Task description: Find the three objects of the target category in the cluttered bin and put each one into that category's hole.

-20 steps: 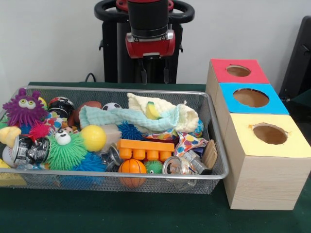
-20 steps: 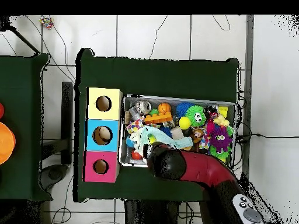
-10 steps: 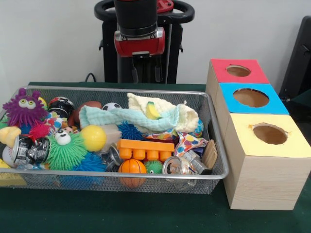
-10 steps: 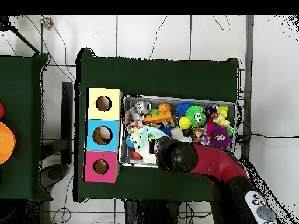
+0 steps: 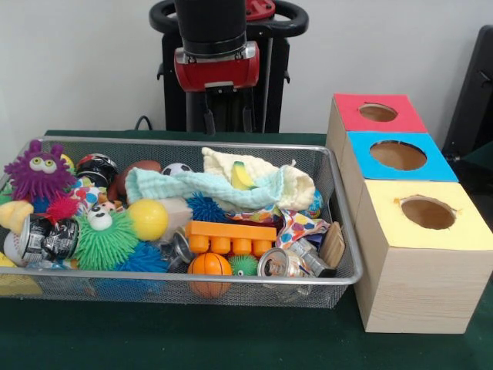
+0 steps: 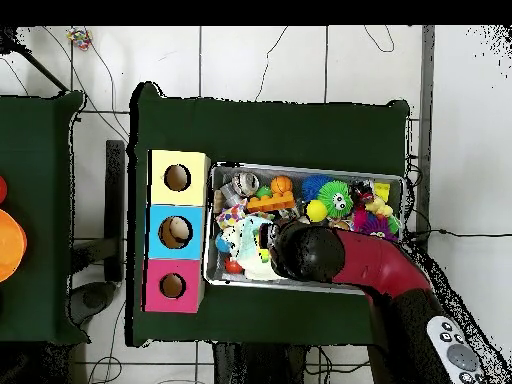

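The robot's two-fingered hand [image 5: 227, 119] hangs empty with its fingers apart, above the far rim of the one silver wire-mesh bin [image 5: 231, 284]. Below and in front of it, inside the bin, lie a mint cloth [image 5: 181, 185], a cream cloth [image 5: 289, 187] and a polka-dot cloth [image 5: 296, 226] among toys and cans. To its side stand three boxes; the yellow-panelled box's round hole [image 5: 427, 212] is empty.

You see a silver mesh bin [image 5: 343, 231], a mint and cream cloth [image 5: 223, 183], a polka-dot cloth [image 5: 296, 226], and at 3 o'clock a yellow-panelled box [image 5: 420, 262].
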Controlling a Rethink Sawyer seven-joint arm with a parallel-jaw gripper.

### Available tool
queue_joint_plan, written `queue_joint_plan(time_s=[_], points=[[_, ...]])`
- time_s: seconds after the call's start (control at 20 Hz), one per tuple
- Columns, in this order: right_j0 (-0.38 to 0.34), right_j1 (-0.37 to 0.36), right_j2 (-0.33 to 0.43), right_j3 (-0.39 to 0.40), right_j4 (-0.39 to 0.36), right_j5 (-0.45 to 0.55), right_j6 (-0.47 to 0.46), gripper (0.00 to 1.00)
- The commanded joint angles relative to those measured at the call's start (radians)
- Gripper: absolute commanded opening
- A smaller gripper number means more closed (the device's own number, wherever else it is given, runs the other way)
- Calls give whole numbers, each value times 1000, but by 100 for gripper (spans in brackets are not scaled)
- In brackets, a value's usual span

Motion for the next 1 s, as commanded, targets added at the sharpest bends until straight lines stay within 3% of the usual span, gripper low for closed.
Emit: queue_joint_plan(time_s=[0.05,0.3,0.6,1.0], points=[[6,55,77,-145,-54,143,-101,100],[48,75,50,-182,-62,144,-46,100],[88,170,24,-311,-75,149,-33,100],[103,220,-9,-311,-97,64,10,100]])
